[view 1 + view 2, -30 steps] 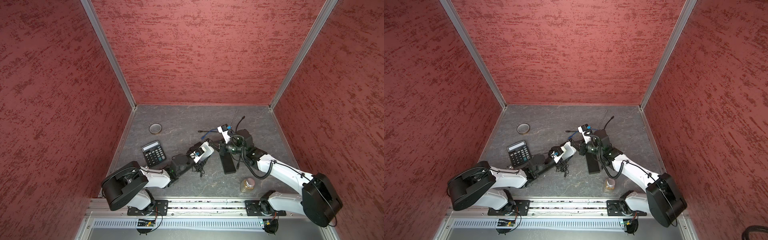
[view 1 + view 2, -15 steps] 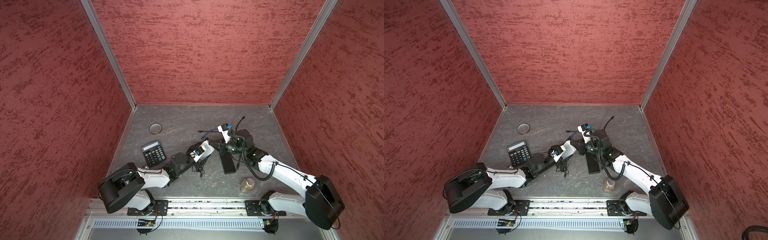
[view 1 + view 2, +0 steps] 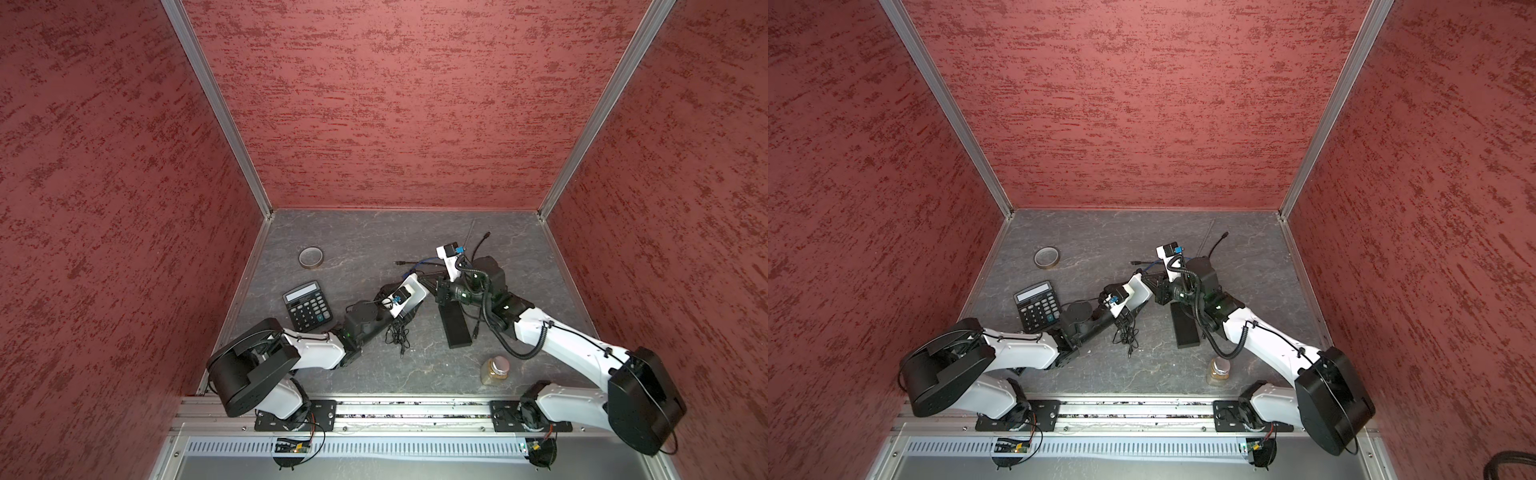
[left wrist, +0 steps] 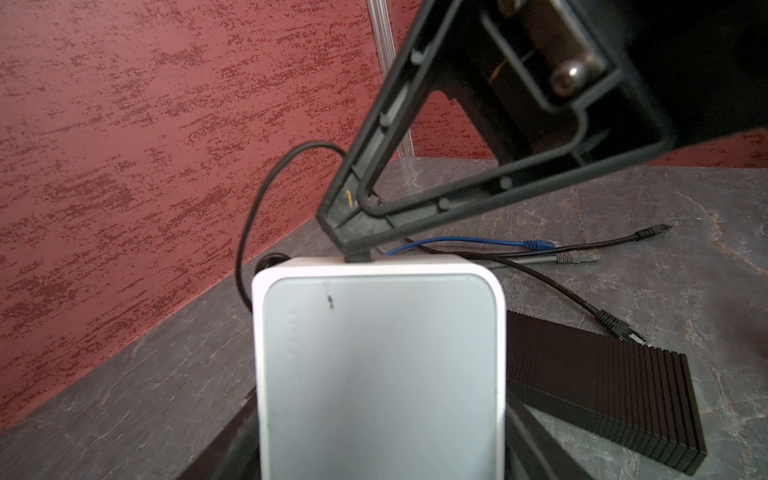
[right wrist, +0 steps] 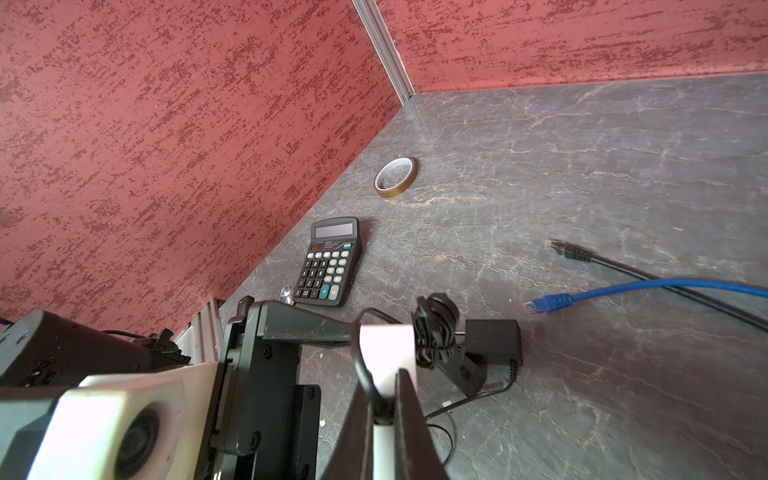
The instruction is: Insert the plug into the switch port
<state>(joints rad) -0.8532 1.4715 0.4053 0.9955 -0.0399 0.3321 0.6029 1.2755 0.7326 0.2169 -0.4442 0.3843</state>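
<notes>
Though a second has gone by, almost nothing on the table (image 3: 374,232) has shifted. The left arm (image 3: 316,355) and right arm (image 3: 557,345) meet mid-table as they did, and both wrists have crept a touch toward the back wall. The slab (image 3: 455,324) lies flat under the right arm, and the calculator (image 3: 307,305) sits by the left one. The switch (image 4: 380,365) is off the table and tilted. The left gripper (image 3: 415,289) clamps it across its width, jaws wide around the white case. The right gripper (image 4: 351,235) is pressed together, its tip right at the switch's far edge. The jar (image 3: 494,370) and tape (image 3: 311,257) stand well apart from the work. A blue lead (image 4: 457,241) and darker ones lie loose beyond the switch. Smallest is the plug (image 4: 358,257), pinched in that right tip. Its black stub touches the switch's edge, and its cable (image 4: 249,216) loops away beside the case.

So small a change with both grips steady suggests the final push: the plug is at the port, either easing in or already home. The port is hidden behind the case, so I cannot tell whether the plug is seated. If it is not, what remains is a short straight push along the plug's axis, with the left gripper bracing against it.
</notes>
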